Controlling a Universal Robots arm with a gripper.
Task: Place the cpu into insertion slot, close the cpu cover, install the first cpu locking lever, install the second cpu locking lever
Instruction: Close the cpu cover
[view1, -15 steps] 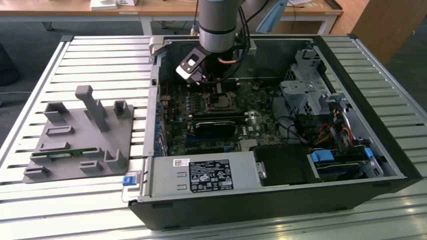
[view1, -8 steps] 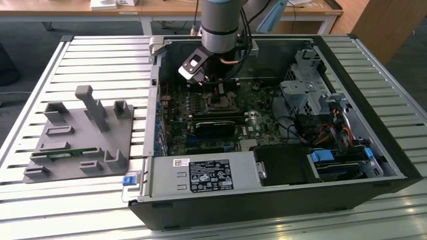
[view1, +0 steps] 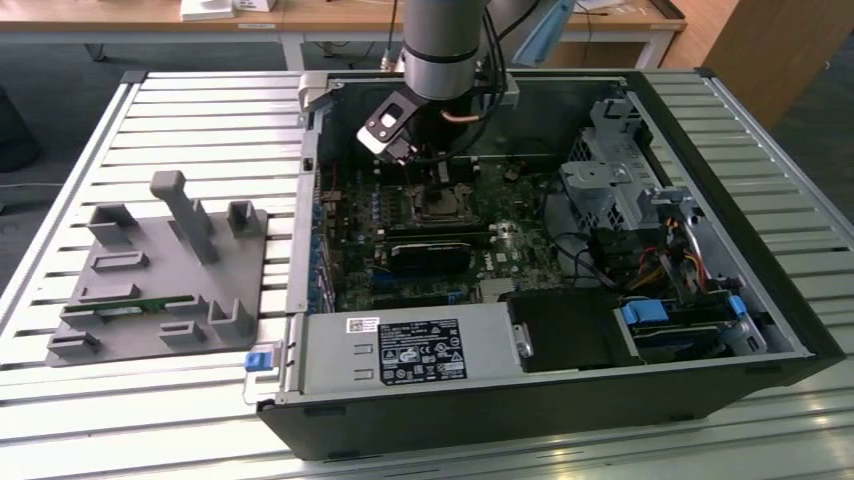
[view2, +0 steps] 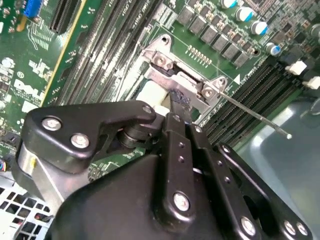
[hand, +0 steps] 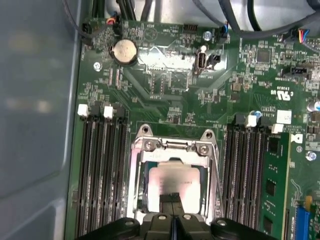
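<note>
- cpu (hand: 167, 177): lies flat inside the insertion slot (view1: 438, 204), pale face up, visible thru the cut-out. Looks seated, so placing appears done.
- cpu cover (hand: 139, 185): down over the slot, frame sitting round the chip's edges and square w/ the slot. It's there to press the chip onto the contacts.
- gripper (hand: 171, 202): fingers pinched together, nothing seen betw. them. Tips sit at the slot's edge opposite the two-screw bracket (hand: 172, 145), over cover/chip. Touching or just above, can't tell. Prob. closed to act as one narrow pusher, not to grasp.
- locking lever (view2: 255, 116): thin wire rod running out from the slot's bracket corner across the DIMM slots (hand: 100, 170). Free end swung well clear of the slot, so judged not latched.
- DIMM slots: black rows flanking the slot on both sides. A green memory module (hand: 274, 175) stands beyond one bank, well apart from the slot.
- coin cell (hand: 124, 51): on the board past the slot's bracket end, well apart.
- PC case (view1: 561, 410): on its side, panel off, so the slot faces up and the arm can reach it from above.
</note>
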